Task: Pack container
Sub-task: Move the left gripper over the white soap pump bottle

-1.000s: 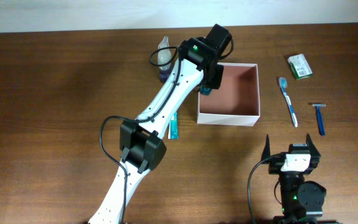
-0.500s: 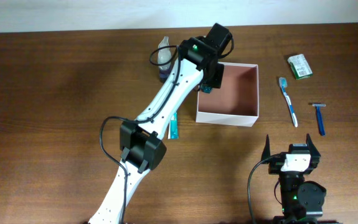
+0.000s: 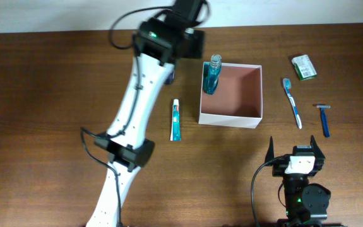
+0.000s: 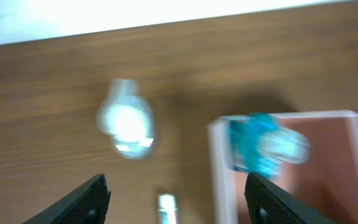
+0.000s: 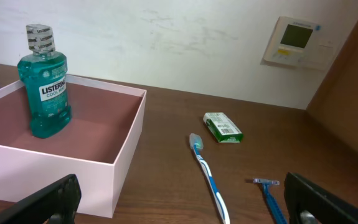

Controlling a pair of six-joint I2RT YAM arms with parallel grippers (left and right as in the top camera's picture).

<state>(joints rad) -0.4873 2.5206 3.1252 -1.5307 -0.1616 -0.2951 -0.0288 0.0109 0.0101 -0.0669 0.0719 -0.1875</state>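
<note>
Two arms work at a wooden counter (image 3: 55, 94). The left wrist view is blurred throughout. In it the mouthwash bottle (image 4: 266, 146) reads only as a teal smear at the box's corner, and a pale round object (image 4: 126, 118) on the counter cannot be identified. From overhead that object is almost wholly covered by the left arm (image 3: 140, 94).

The left tool (image 4: 175, 183) cannot be made out from overhead. Its own view shows two fingers at the lower frame edge, spread wide with nothing between them. The right tool (image 3: 295, 146) sits at the near edge of the counter, likewise released and empty. In its wrist view the fingers are cut off by the frame corners.

The container (image 3: 230, 120) stands right of centre, toward the far edge, with its mouth facing straight up. Being square, it has no long axis, and its walls run nearly parallel to the counter's edges. The bottle stands upright in its far-left corner, long axis vertical, cap uppermost, label legible from the right wrist.

A toothpaste tube (image 3: 176, 120) lies just left of the box. A toothbrush (image 3: 292, 103), a razor (image 3: 324, 120) and a green packet (image 3: 304, 67) lie to its right, all apart from it.
</note>
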